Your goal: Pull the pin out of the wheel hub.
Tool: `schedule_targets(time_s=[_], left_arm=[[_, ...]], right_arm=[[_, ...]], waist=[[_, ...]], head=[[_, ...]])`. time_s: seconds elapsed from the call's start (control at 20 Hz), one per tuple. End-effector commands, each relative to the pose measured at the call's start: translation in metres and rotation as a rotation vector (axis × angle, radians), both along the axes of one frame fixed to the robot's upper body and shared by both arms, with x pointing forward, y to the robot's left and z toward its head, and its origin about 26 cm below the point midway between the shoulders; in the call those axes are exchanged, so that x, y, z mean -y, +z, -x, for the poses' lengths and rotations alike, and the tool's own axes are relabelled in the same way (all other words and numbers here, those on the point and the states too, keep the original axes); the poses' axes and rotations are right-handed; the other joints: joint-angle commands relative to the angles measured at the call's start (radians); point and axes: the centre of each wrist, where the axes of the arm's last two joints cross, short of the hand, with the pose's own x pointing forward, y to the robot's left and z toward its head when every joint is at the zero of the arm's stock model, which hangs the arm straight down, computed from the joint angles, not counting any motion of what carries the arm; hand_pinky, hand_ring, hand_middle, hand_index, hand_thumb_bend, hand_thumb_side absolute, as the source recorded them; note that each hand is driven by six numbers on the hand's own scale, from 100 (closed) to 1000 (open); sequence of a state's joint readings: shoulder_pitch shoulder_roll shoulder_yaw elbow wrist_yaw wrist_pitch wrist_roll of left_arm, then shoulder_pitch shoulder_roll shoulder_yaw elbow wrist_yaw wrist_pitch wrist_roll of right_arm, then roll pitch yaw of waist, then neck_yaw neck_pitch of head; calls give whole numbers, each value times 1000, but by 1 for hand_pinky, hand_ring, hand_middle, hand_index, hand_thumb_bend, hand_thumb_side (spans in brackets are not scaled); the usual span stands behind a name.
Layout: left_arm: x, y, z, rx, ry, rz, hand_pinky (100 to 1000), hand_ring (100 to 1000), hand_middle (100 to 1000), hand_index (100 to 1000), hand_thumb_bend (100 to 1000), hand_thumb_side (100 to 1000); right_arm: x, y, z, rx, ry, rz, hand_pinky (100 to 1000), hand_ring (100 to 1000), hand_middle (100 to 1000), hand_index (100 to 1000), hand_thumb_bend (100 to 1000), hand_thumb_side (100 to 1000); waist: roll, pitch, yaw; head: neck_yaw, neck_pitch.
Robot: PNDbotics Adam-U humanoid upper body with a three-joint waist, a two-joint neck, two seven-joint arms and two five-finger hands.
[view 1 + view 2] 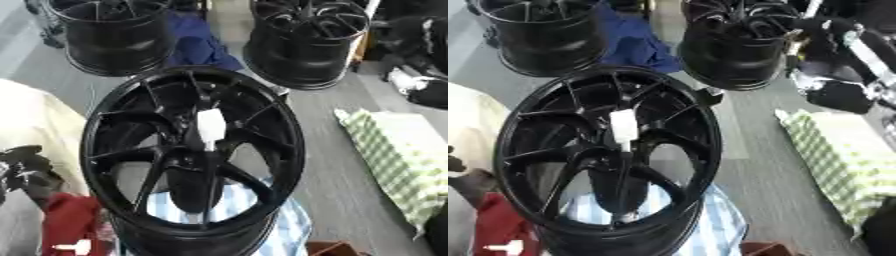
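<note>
A black wheel hub [122, 125] stands in the middle on a blue-striped cloth, its open spoked face turned up toward me. A white pin [211, 128] sticks up from its centre and nothing touches it. My left hand [26, 170] shows as a dark shape at the left edge, outside the rim and well clear of the pin. My right arm comes in from the upper right corner, black with silver parts. Its hand [837, 97] hangs over the floor beyond the hub's right side, far from the pin.
Two more black wheels [114, 35] [306, 45] stand at the back with a blue cloth [199, 45] between them. A green-checked cloth [394, 155] lies at the right. At the lower left are a red thing [66, 225] and a cream cover [35, 120].
</note>
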State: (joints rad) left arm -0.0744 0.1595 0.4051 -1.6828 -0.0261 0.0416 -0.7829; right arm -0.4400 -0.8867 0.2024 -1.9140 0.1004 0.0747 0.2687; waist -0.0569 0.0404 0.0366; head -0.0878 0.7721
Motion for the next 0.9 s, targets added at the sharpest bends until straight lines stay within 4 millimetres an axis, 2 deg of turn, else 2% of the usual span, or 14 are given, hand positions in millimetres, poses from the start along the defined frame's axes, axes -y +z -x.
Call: schedule_targets(time_s=[0.05,0.25,0.5,0.7,0.9], left_arm=[[-3,12,-4,37,-16,-29,640,747,661,833,100,734],[-3,11,-5,39,-20,-30,640,748,665,835,100,735],[-2,8,-5,32,-18,-27,641,752,670,837,100,737],[-3,8,-5,30,-8,-22,641,755,673,838,100,741],[-4,8,-4,31,12,-17,641,756,674,838,100,741]], right_arm=[[-17,23,-2,-66,126,124,751,810,830,937,234,427],[-45,33,-19,-129,245,194,763,828,849,941,273,429],[-76,33,-39,-181,340,276,783,843,864,948,302,420],[-93,25,-54,-226,378,348,789,848,868,946,308,413],[-103,8,-71,-287,376,402,797,855,875,944,309,415]], waist=[[4,-2,5],[5,2,20],[6,-2,30],[9,-5,33],[11,-6,36]], head=[[-16,-2],[-30,-2],[-45,-2],[-54,-2],[-63,-2]])
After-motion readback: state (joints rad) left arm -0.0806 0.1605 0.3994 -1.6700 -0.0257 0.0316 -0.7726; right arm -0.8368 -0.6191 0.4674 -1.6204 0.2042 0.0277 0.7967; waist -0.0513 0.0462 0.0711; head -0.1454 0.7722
